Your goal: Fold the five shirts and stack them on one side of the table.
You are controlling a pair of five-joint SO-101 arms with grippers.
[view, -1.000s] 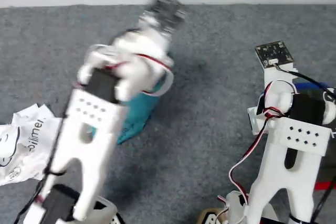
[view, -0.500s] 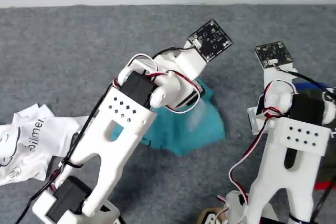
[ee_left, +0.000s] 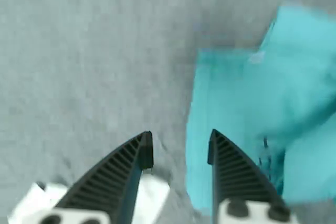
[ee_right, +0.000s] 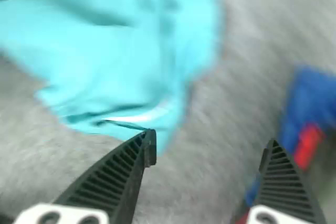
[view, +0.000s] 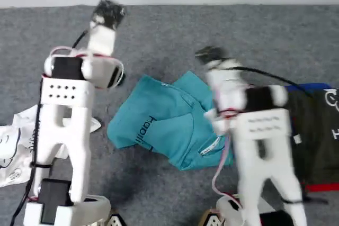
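Observation:
A teal shirt (view: 161, 120) lies crumpled and partly spread on the grey table at the centre. My left arm (view: 66, 104) stands to the shirt's left. My left gripper (ee_left: 178, 142) is open with nothing in it, well above the table beside the edge of the teal shirt (ee_left: 252, 108). My right arm (view: 254, 125) is over the shirt's right edge. My right gripper (ee_right: 210, 145) is wide open and holds nothing, above bare table next to the teal shirt (ee_right: 121, 51).
A white printed shirt (view: 16, 149) lies crumpled at the table's left edge. A dark shirt (view: 318, 136) with blue and red cloth under it sits at the right; the blue and red cloth (ee_right: 307, 114) is close to my right gripper. Grey table (view: 175, 41) stretches behind.
My left arm carried the teal shirt rightward, let it go and swung back to the left. My right arm moved left over the shirt's right edge, uncovering the dark shirt.

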